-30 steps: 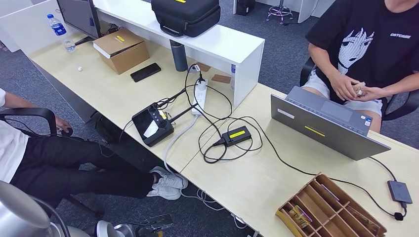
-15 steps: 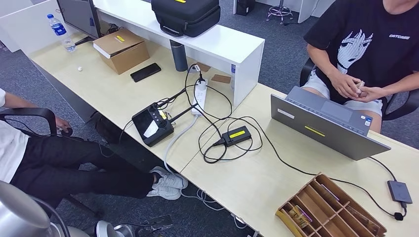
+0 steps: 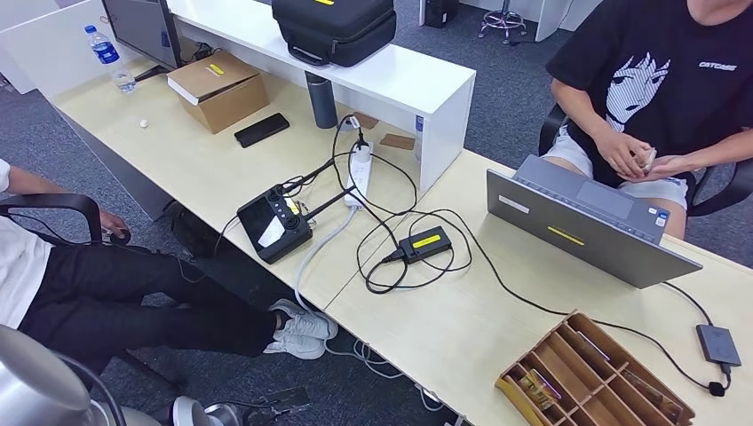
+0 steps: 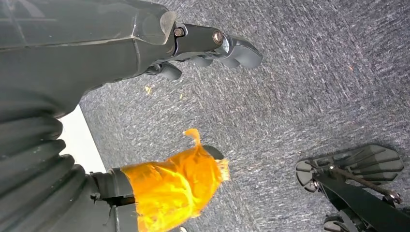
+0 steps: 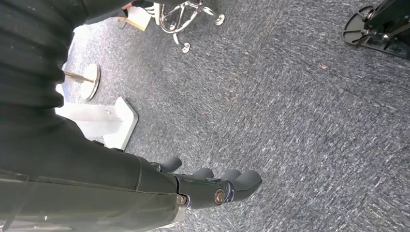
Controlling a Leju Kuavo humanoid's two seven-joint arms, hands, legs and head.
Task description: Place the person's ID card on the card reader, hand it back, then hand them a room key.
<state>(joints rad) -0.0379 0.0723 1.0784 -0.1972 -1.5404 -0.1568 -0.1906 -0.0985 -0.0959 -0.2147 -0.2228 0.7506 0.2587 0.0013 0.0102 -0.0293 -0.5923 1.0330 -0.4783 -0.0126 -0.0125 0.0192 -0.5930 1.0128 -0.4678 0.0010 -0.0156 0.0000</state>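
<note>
Over the last sec almost nothing has moved. The person (image 3: pixel 653 80) seated at 2 o'clock in the head view has only turned a small pale thing (image 3: pixel 649 158) about between both hands. It's prob. the ID card, but too small to tell, and it sits close to their lap, well apart from the desk. Everything on the desk has stayed put.

- **Poss. reader:** a black box w/ yellow label (image 3: pixel 424 242) lies near mid-desk, at 9 o'clock from the laptop (image 3: pixel 586 226). A second small black box (image 3: pixel 717 344) lies at 4 o'clock from the laptop (which of the two is the card reader I can't say). No card lies on either.
- **Keys:** the wooden tray (image 3: pixel 537 346) at 5 o'clock has things in its slots, prob. the room keys.
- **Left hand** (image 4: pixel 135 43): hangs over grey carpet, fingers well clear of the orange-taped thumb, holding nothing.
- **Right hand** (image 5: pixel 193 186): also hangs over the carpet, fingers stretched out side by side, nothing in it.

For the task, the fidgeting settles little. Card w/ the person and both arms down fits a card not yet passed over, and equally one already given back. No room key can be made out w/ the person, so that handover looks still open.
</note>
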